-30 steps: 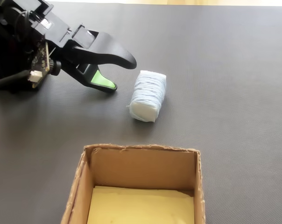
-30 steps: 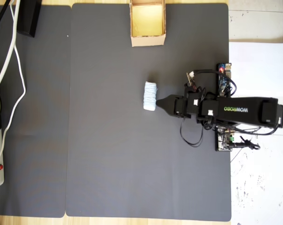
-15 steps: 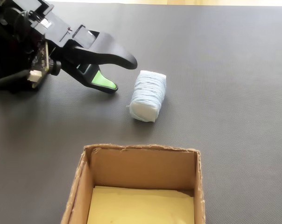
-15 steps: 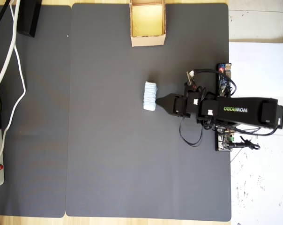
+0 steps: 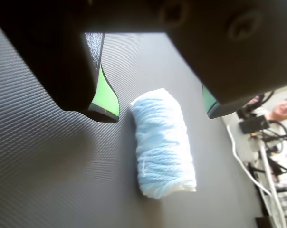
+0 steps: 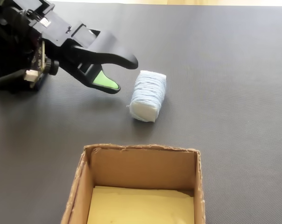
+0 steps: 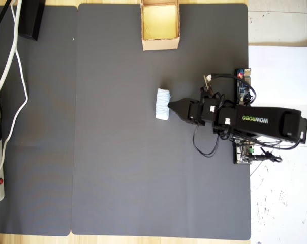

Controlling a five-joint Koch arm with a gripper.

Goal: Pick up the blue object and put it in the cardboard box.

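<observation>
The blue object point(image 6: 149, 95) is a pale blue ribbed roll lying on the dark mat point(image 6: 234, 93), seen also in the overhead view point(image 7: 162, 104). My gripper point(image 6: 123, 74) is open just left of it in the fixed view, with green pads point(image 6: 105, 81) on the fingers. In the wrist view the blue object point(image 5: 162, 142) lies just ahead of the gripper point(image 5: 161, 113), its near end level with the two spread fingertips and touching neither. The cardboard box point(image 6: 141, 165) stands open at the fixed view's bottom, with a yellowish inside. In the overhead view the cardboard box point(image 7: 161, 44) is at the mat's top edge.
In the overhead view, white cables point(image 7: 13, 66) and a black device point(image 7: 30, 20) lie at the left. A white sheet point(image 7: 280, 71) and the arm's base with a circuit board point(image 7: 243, 84) are at the right, off the mat.
The gripper has moved a little closer to the blue object, its tips now beside the roll's end. The roll and the box have not moved.
</observation>
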